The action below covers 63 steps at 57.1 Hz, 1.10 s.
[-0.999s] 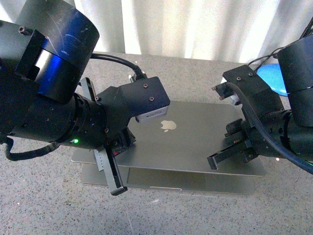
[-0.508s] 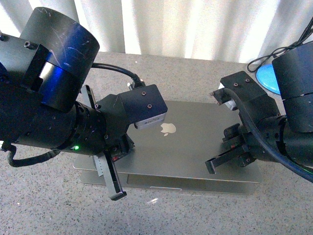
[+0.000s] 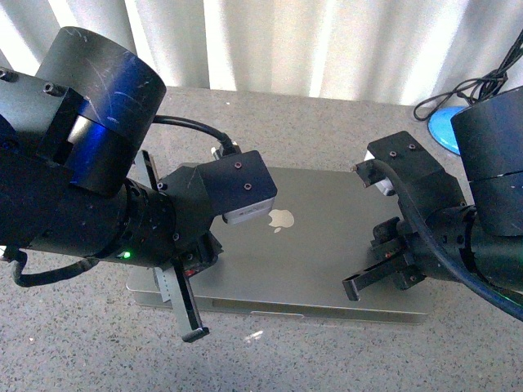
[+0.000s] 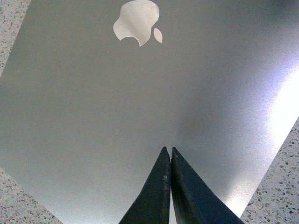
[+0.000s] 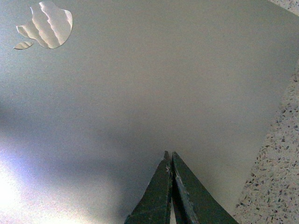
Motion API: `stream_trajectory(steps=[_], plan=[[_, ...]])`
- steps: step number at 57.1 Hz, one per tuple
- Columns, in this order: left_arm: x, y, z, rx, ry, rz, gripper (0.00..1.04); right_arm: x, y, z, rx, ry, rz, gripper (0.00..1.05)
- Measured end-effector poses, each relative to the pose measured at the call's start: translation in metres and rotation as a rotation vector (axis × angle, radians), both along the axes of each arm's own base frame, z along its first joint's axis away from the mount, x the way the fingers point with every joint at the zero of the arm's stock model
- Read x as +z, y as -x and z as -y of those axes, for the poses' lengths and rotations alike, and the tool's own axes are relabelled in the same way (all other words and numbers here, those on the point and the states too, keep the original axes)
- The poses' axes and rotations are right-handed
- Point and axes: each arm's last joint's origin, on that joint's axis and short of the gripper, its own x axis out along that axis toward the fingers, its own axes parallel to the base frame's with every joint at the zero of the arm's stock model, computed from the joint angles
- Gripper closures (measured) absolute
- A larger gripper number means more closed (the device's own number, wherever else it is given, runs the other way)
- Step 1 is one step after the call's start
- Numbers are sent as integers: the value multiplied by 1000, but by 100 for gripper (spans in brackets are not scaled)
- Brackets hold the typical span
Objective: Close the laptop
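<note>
The laptop (image 3: 327,245) lies on the speckled table with its grey lid nearly down on the base. Only a thin seam shows along the front edge, and the pale apple logo (image 3: 282,219) faces up. My left gripper (image 3: 194,333) is shut and empty at the lid's front left corner. In the left wrist view its tips (image 4: 168,150) point across the lid (image 4: 93,102) toward the logo (image 4: 138,21). My right gripper (image 3: 353,287) is shut and empty over the lid's front right part. The right wrist view shows its tips (image 5: 169,154) close to the lid (image 5: 154,84). Screen and keys are hidden.
A blue round object (image 3: 445,126) and a black cable (image 3: 462,90) lie at the back right of the table. White curtains (image 3: 286,41) hang behind. Speckled tabletop (image 3: 286,359) runs in front of the laptop.
The lid has dropped from slightly raised, with the base showing below it, to nearly flat on the base. Both shut grippers have moved down with it.
</note>
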Motion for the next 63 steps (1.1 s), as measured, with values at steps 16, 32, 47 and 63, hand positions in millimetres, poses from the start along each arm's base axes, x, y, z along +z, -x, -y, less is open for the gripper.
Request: stream_trajectory(steps=[16, 32, 47, 63], plan=[[-5, 3, -1, 13, 8, -8, 101, -2, 2, 0, -4, -3, -3, 104], [-15, 6, -3, 18, 2, -29, 101, -7, 6, 1, -5, -1, -18, 104], [-18, 6, -2, 20, 4, -34, 101, -8, 7, 1, -10, -3, -32, 104], [-22, 7, -1, 25, 18, -42, 101, -11, 8, 2, -12, -5, -45, 104]])
